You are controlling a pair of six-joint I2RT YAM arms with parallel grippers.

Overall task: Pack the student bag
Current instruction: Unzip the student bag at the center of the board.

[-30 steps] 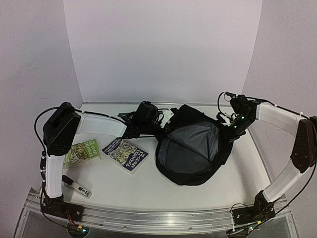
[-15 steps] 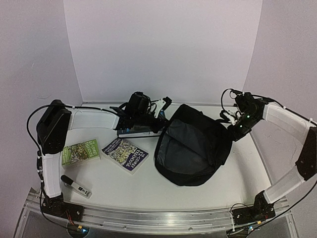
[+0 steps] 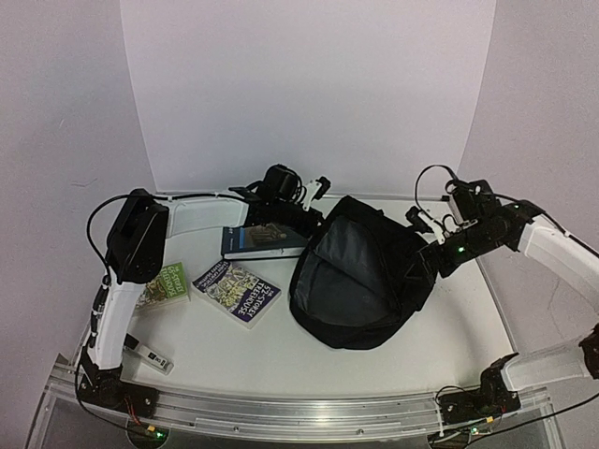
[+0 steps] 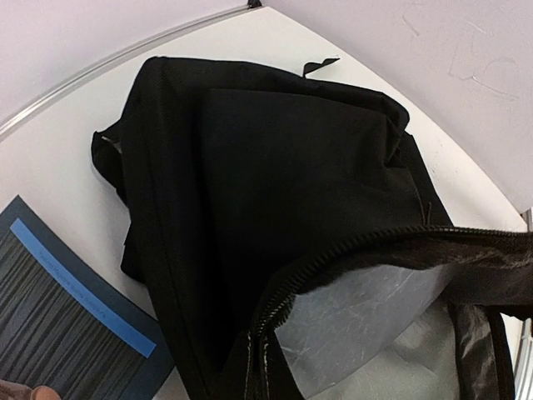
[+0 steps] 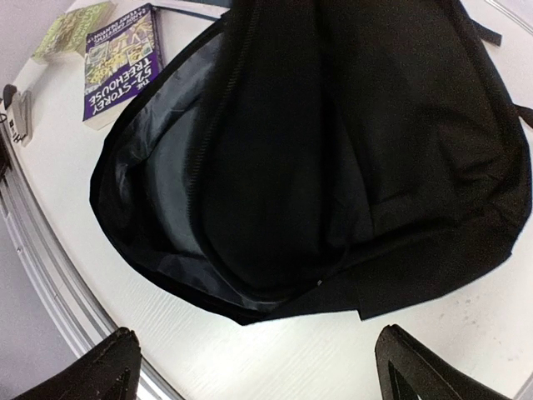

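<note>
From above, found the bag (image 3: 360,281) slumped on the table (image 3: 281,360), right of the middle, zipped mouth open toward the books. Against a second before, saw that mouth narrower and the grey lining less spread, with the right arm (image 3: 552,245) shifted beside the far-right rim. Judged this a release: no more stretching of the opening from that side, so probably harder loading for the next book. Placed a dark blue book (image 3: 264,240) just left of the bag, near the left claw (image 3: 301,208); a purple book (image 3: 237,292) and a green book (image 3: 161,285) nearer; a small stapler-like thing (image 3: 145,353) by the near-left edge. From the left wrist, caught the bag's black back, a raised zip edge and a corner of the dark blue book with a pale blue stripe; saw almost nothing of the left claw, pinched fully together, and could not tell whether on anything. From the right wrist, saw the right claw (image 5: 254,358) spread wide and empty over bare table just beside the bag. Made out "52-STOREY TREEHOUSE" on the purple book's front cover; could not read the green cover or the dark blue one.
</note>
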